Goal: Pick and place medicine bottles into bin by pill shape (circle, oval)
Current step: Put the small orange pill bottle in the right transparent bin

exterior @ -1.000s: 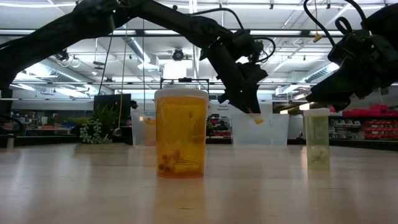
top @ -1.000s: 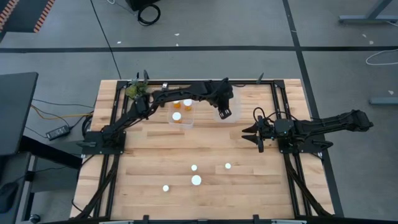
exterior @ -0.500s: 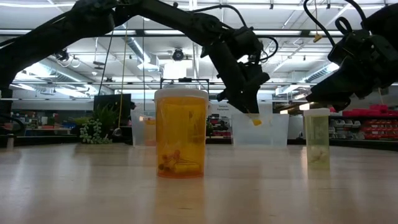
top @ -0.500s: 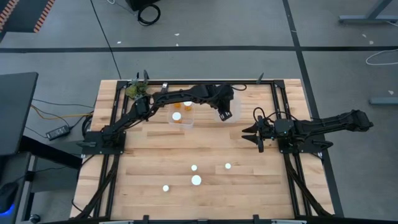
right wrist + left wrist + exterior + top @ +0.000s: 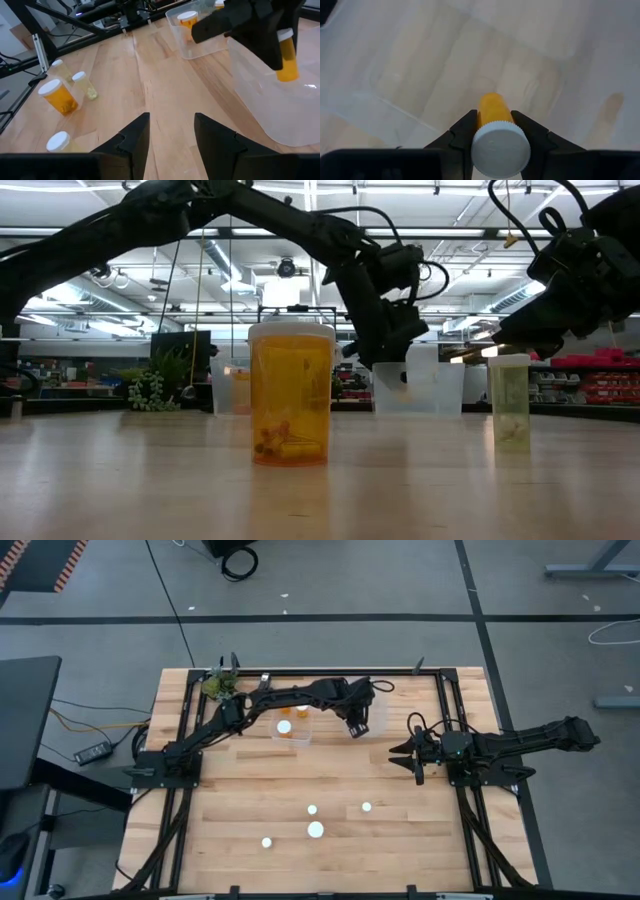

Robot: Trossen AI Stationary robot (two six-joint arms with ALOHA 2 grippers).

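Observation:
My left gripper is shut on an orange medicine bottle with a white cap and hangs low over the clear right bin. The right wrist view also shows that bottle above the bin's floor. My right gripper is open and empty, right of the bins. The clear left bin holds three bottles. Several white-capped bottles stand on the table's near half, among them a large orange one and a pale one. My left gripper pinches the orange bottle between its two fingers at its cap end, one finger on each side. The fingers come from above, pointing down along the bottle. The bottle hangs upright, cap up, its base clear of the bin's floor.
The two clear bins stand side by side at the table's far middle. A small green plant sits at the far left corner. Bare wood lies between the bins and the standing bottles.
My left gripper has gone down into the right bin and slightly toward the table's left, tipping more upright. It has stayed shut on the orange bottle, which has sunk behind the bin's wall in the low view.

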